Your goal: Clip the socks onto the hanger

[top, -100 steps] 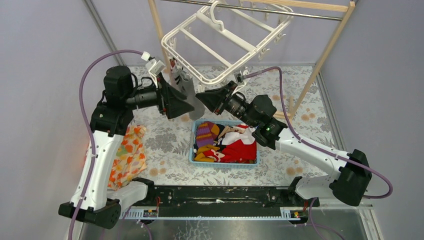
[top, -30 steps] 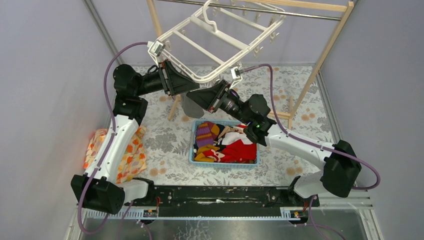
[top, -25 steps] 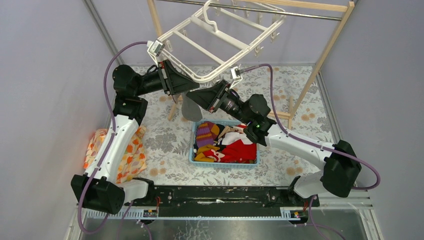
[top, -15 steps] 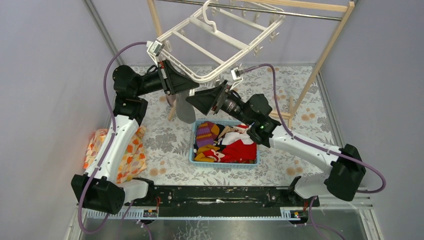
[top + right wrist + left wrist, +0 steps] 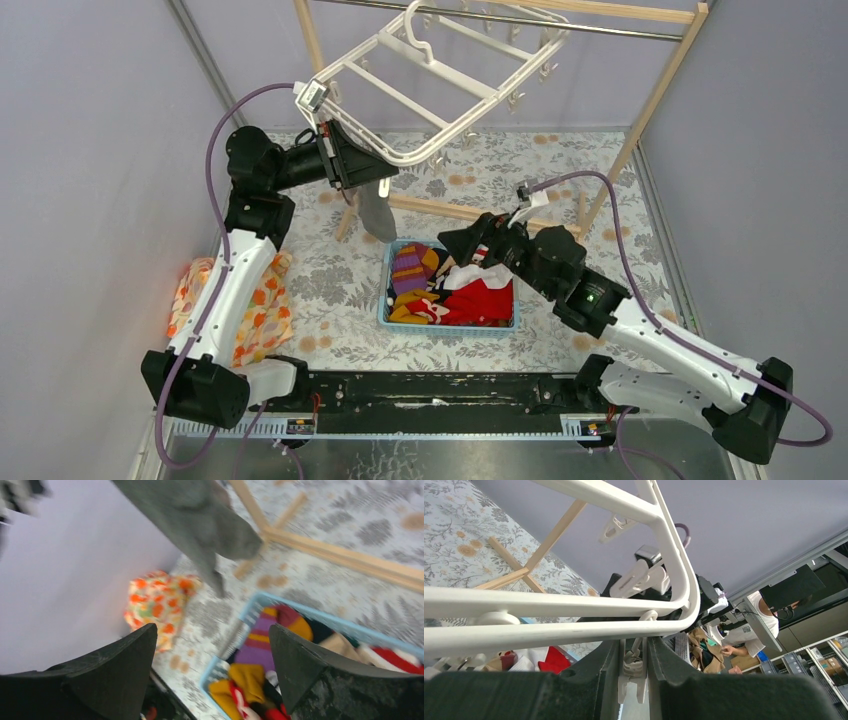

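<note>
At the hanger's [image 5: 440,145] near-left corner, the left gripper [image 5: 385,180] has narrowed and now pinches a white clip [image 5: 633,672]. A grey sock [image 5: 377,212] dangles just below that corner. Lower and to the hanger's right, the right gripper [image 5: 455,243] has released the clip, spread wide and pulled away. The sock hangs behind the clip now, whose bite is empty.
</note>
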Robot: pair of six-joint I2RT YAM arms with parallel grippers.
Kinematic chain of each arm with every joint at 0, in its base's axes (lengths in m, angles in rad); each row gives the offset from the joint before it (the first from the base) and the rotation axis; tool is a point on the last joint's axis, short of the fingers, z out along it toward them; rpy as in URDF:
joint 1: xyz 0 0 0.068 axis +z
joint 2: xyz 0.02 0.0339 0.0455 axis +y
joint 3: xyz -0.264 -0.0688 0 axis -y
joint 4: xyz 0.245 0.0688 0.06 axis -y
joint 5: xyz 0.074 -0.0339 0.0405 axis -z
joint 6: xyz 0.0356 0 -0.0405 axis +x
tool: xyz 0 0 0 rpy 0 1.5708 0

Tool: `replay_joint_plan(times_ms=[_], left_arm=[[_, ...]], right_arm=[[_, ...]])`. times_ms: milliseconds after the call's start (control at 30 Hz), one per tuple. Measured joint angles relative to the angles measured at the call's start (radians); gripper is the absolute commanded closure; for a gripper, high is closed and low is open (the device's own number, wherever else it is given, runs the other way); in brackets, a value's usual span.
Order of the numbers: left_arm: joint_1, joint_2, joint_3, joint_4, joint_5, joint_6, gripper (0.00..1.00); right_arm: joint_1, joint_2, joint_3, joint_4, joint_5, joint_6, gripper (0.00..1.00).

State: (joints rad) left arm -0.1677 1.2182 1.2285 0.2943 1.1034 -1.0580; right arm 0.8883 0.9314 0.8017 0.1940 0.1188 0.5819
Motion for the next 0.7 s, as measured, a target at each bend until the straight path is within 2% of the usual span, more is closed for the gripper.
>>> replay_joint_plan(times_ms=[167,333,500,700], left_arm=[[0.000,0.000,0.018,-0.034,-0.002,0.034,1.00],[0.000,0.000,0.021,-0.080,-0.004,0.074,1.00],[0.000,0.000,0.040,-0.125,-0.005,0.108,1.00],[0.000,0.000,0.050,-0.173,-0.004,0.157,1.00]], right_arm=[[0.000,0.037,-0.005,-0.194,0.079,-0.049,0.22],[0.000,0.156,-0.002,-0.315,0.132,-0.063,0.30],[0.000,0.288,0.044,-0.428,0.209,-0.056,0.25],[0.000,0.279,0.045,-0.512,0.320,-0.011,0.26]])
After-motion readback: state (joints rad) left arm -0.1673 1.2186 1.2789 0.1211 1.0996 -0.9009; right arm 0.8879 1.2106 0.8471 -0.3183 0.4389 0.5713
